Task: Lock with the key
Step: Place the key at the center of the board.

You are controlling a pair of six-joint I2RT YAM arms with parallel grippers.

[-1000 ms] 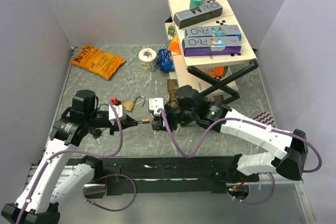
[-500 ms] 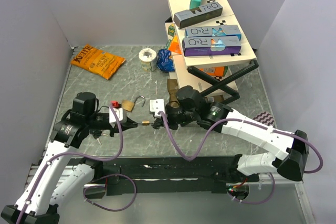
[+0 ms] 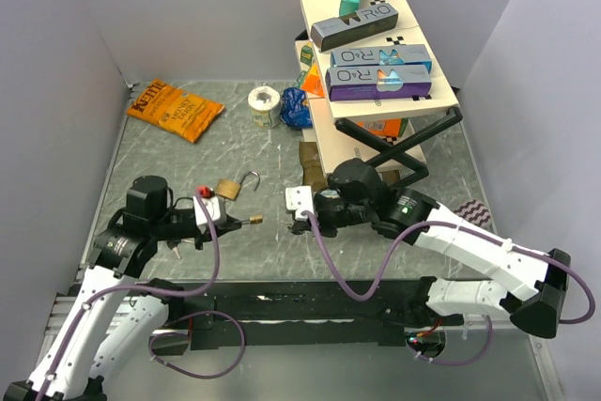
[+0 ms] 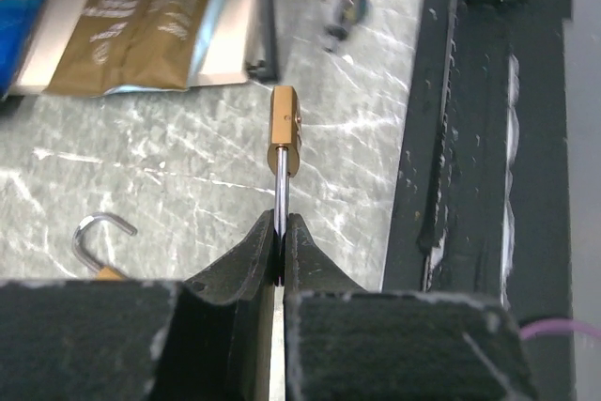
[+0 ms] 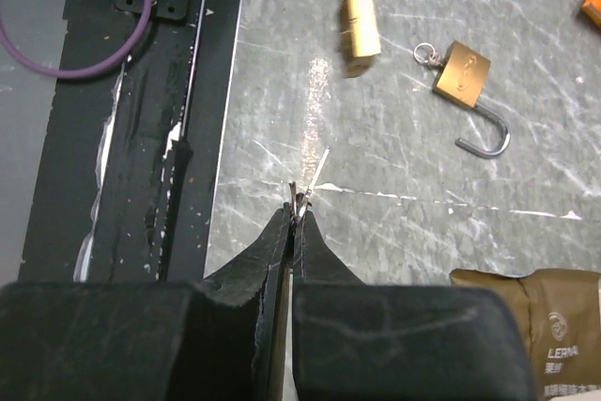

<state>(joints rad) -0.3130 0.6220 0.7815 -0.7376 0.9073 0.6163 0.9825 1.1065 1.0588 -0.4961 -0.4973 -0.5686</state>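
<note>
My left gripper [image 3: 235,221] [image 4: 280,223] is shut on the silver shackle of a small brass padlock [image 3: 255,221] [image 4: 285,124] and holds it level above the table, body pointing right. That padlock [image 5: 360,25] also shows at the top of the right wrist view. My right gripper [image 3: 308,216] [image 5: 296,213] is shut a short way to its right. A thin silver tip, seemingly the key [image 5: 300,197], sticks out between the fingertips. A second brass padlock [image 3: 228,188] [image 5: 462,72] lies on the table with its shackle open.
A stack of boxes on a black rack [image 3: 376,53] stands at the back right, with a brown pouch [image 3: 308,152] in front of it. An orange chip bag [image 3: 176,108], a white tape roll [image 3: 264,105] and a blue bag [image 3: 296,108] lie further back. A black strip [image 3: 310,302] runs along the near edge.
My right gripper has shut and drawn back to the right, away from the small padlock. My left gripper has shifted slightly left, keeping its grip.
</note>
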